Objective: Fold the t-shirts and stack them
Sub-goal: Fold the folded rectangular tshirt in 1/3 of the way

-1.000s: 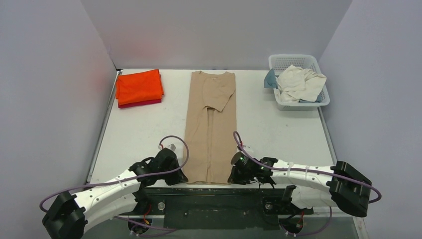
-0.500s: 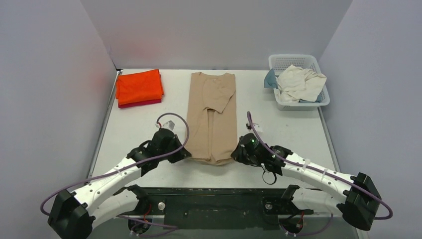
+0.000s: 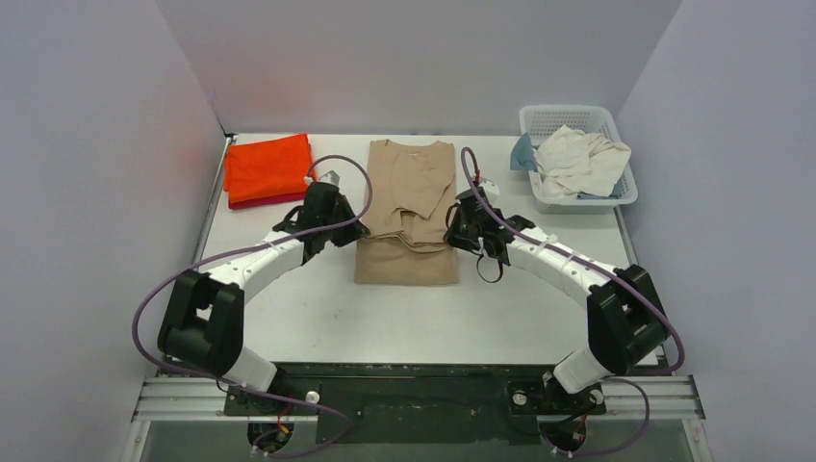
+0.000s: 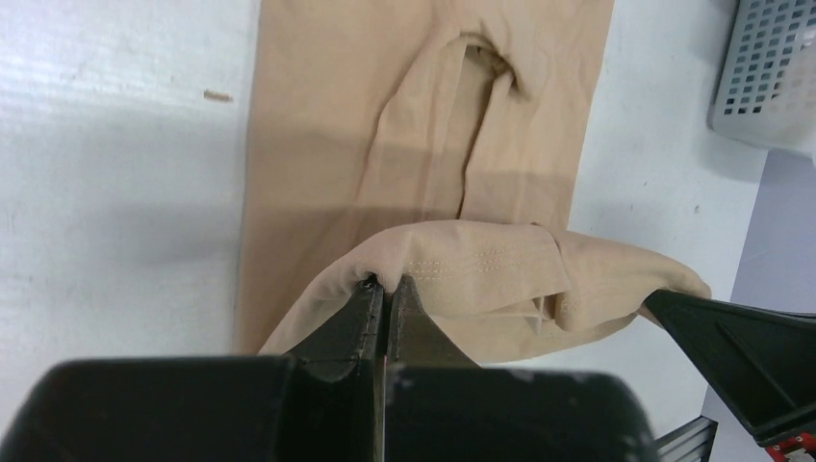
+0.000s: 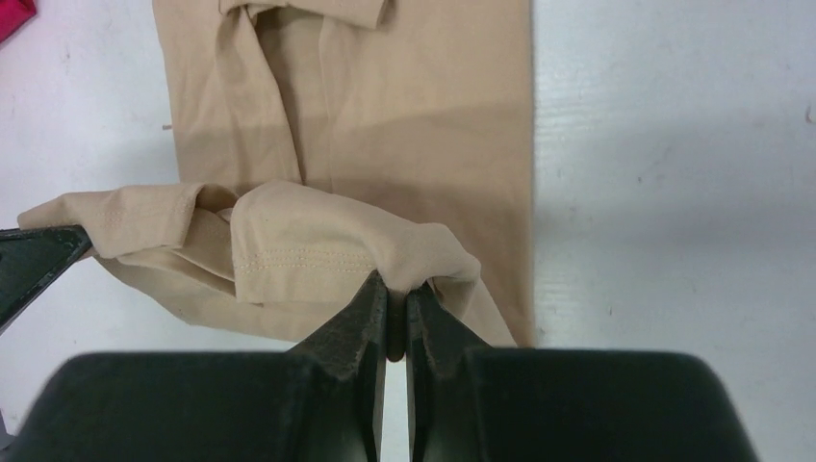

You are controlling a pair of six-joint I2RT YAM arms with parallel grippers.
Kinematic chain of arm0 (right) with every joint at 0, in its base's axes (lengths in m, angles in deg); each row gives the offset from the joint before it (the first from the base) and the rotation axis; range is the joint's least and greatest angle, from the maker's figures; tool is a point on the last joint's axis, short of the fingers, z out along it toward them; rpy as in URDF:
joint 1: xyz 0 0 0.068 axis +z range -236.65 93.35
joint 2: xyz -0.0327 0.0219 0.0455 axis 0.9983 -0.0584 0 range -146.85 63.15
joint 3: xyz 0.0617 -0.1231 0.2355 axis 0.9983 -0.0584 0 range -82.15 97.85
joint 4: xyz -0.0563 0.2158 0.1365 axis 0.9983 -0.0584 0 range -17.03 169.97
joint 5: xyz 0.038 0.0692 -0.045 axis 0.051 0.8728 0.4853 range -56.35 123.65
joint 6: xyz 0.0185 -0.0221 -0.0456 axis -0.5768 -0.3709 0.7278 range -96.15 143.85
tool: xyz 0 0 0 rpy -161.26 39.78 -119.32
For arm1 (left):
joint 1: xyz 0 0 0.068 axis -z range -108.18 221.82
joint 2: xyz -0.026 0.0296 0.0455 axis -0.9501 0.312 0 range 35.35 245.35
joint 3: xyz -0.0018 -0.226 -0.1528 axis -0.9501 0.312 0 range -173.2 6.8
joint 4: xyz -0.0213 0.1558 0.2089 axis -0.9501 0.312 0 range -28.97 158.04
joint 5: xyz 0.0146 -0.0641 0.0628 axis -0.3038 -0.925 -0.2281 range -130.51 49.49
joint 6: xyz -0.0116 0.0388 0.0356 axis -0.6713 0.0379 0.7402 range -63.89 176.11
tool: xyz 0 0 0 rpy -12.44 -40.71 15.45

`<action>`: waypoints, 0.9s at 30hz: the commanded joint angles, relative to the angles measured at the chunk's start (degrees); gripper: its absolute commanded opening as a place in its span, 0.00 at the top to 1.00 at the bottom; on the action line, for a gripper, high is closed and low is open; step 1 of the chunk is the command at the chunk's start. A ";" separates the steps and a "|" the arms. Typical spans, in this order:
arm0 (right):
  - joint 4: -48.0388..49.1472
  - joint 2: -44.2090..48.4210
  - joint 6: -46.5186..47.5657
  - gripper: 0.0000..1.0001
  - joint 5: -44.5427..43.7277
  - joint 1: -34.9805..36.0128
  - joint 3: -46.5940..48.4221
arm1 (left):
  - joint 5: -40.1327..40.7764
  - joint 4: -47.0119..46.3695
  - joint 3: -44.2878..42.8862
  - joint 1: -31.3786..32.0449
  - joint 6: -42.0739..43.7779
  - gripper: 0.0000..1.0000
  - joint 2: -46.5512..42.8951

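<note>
Tan tee [image 3: 406, 252] mid-table, hem lifted, doubled toward collar. Orange tee [image 3: 267, 166] folded atop dark red tee [image 3: 258, 203], far left.

The jaws pinch the tan t-shirt [image 4: 423, 144] by its hem.

At your twelve o'clock the tan-beige tee [image 3: 409, 207] is plain (its hem stitching matches). At ten, a bright orange tee [image 3: 267, 166] tops a dark red tee [image 3: 279, 200]. At two, the white lattice basket [image 3: 568, 112] shows a cream-white tee [image 3: 577, 159] and a blue tee [image 3: 521, 154]. The bench [image 3: 539, 289] is white; your left claw [image 4: 383, 284] and right claw [image 5: 395, 284] are black.
</note>
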 commanded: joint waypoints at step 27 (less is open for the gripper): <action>3.25 -18.88 -3.72 0.61 9.78 -11.62 16.88 | -5.27 4.11 -25.79 -5.67 9.99 0.23 22.50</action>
